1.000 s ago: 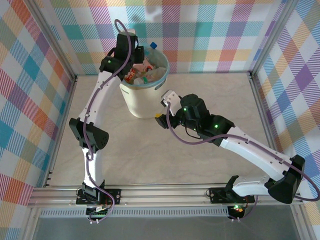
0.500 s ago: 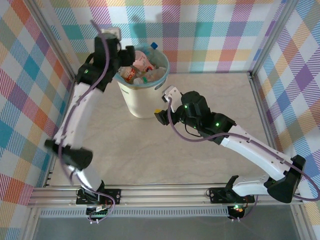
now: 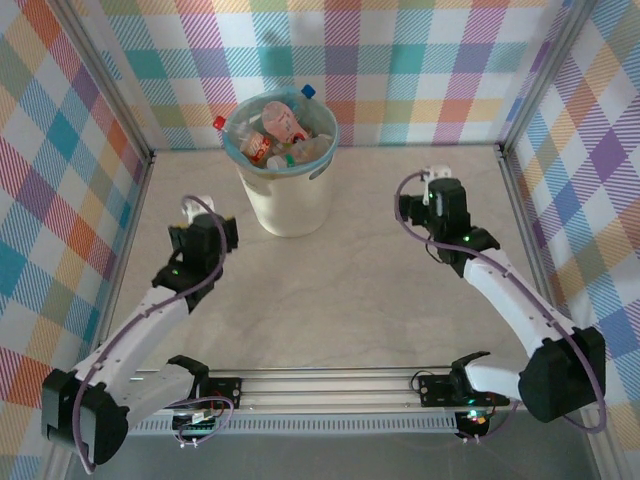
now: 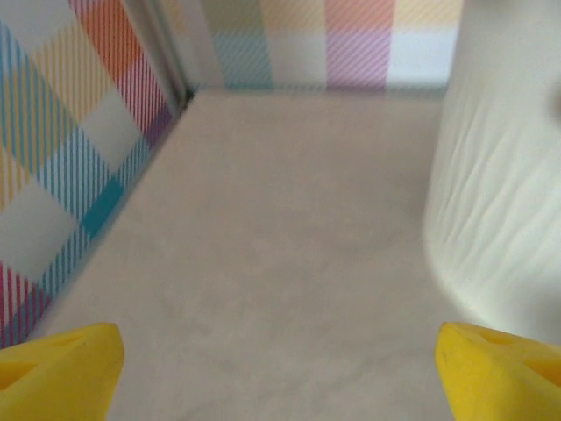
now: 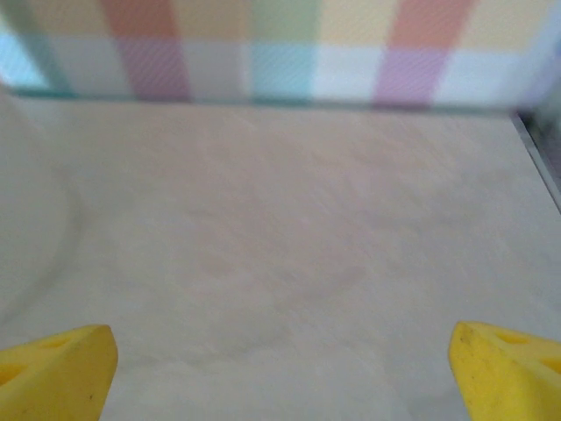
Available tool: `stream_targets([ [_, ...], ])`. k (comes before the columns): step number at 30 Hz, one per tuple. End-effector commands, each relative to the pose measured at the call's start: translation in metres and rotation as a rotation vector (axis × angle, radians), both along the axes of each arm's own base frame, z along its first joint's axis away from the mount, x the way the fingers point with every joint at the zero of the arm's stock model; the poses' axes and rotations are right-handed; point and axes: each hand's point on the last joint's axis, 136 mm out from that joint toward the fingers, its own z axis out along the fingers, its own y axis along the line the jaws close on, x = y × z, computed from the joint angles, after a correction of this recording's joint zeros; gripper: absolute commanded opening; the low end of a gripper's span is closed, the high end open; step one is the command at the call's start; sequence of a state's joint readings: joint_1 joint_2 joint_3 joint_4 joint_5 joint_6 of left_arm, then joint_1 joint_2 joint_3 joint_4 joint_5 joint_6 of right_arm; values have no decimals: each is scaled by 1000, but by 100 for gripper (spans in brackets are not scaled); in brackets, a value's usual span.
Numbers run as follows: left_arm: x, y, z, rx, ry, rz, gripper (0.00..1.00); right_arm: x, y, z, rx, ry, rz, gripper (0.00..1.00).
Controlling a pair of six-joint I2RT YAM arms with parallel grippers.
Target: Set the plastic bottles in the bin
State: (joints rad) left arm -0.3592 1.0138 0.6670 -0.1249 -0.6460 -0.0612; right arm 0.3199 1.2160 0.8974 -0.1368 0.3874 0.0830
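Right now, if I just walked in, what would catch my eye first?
The cream bin at the far side of the table, heaped to its rim with plastic bottles, stands out first. Then come the bright plaid walls all around, and the left gripper and right gripper, both open and empty.

In the top view, the lower plastic bottles (image 3: 283,135) in the bin (image 3: 290,205) are hidden by the upper ones and the rim; their number cannot be read. The left wrist view blurs the bin wall and cuts it off at the right edge, with the fingertips (image 4: 60,367) of the left gripper (image 4: 279,377) cut off at the bottom corners. The right wrist view cuts off the fingertips (image 5: 54,367) of the right gripper (image 5: 280,377) likewise; a pale curve (image 5: 26,202) at its left edge is too blurred to identify.
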Motion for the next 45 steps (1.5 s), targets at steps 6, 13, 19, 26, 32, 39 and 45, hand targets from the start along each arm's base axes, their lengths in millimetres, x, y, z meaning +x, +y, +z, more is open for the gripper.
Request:
stream_targets([
  [6,14,21,-39,-36,-163,79,93,-5,-59,-72,25,-103,-148,98],
  [13,29,20,-82,-94,-120,-25,93,-7,-54,-99,102,-159,-30,98],
  [19,49,5,-86,-181,-141,-203,94,0,-68,-114,196,-234,40,99],
  [26,53,-3,-93,-181,-137,-259,99,7,-58,-122,236,-174,128,100],
  [32,64,0,-115,-175,-94,-238,100,14,-58,-125,199,-147,92,100],
  [39,70,8,-120,-182,-65,-183,100,15,-57,-126,179,-141,81,100],
  [45,70,7,-119,-182,-67,-187,100,15,-56,-126,176,-140,86,100],
])
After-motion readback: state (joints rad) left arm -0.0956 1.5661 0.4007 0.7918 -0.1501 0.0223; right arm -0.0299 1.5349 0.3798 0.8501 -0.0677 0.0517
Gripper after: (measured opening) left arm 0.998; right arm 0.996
